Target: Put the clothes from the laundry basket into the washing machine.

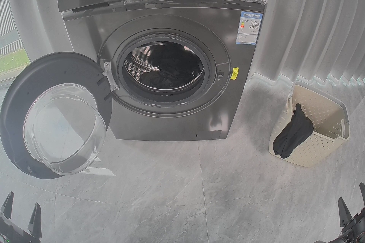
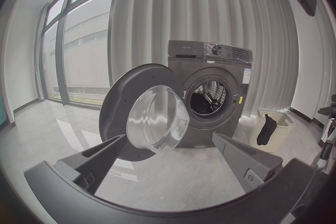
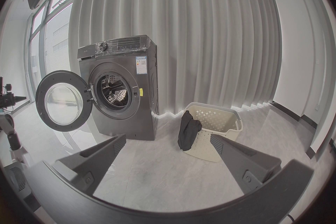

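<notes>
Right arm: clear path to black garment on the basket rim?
Probably: right gripper open, only bare floor between it and the black garment over the laundry basket rim; base may need moving closer.

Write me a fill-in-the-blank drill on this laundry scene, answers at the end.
The door of the washing machine stands ____.
The garment draped over the rim of the laundry basket is ____ in colour.
The left gripper and right gripper each hold ____.
Answers: open; black; nothing.
</notes>
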Controlling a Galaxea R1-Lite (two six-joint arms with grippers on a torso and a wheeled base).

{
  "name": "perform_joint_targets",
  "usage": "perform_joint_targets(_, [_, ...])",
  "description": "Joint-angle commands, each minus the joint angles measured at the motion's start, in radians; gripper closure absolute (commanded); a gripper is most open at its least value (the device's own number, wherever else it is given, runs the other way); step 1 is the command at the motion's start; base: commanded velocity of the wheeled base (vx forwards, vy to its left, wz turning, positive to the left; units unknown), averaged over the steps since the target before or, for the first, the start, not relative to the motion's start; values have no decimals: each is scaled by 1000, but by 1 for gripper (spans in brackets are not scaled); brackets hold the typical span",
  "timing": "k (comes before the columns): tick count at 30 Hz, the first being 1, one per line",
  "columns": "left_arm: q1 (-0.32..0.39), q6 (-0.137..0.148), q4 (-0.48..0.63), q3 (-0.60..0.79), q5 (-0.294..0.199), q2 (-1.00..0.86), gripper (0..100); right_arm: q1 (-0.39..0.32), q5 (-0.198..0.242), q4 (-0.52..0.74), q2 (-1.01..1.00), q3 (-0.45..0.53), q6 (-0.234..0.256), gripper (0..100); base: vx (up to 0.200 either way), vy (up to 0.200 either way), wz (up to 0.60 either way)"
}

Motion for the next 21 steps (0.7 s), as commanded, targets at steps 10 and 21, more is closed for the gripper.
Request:
perform_joint_targets(10, [-5, -76, -6, 16, -1, -28, 0, 0, -1, 0, 5, 18, 0, 0, 0, 0, -360])
perform_joint_targets(21, [-5, -77, -6, 16, -3, -28, 0, 0, -1, 0, 5, 18, -1, 0, 0, 0, -55])
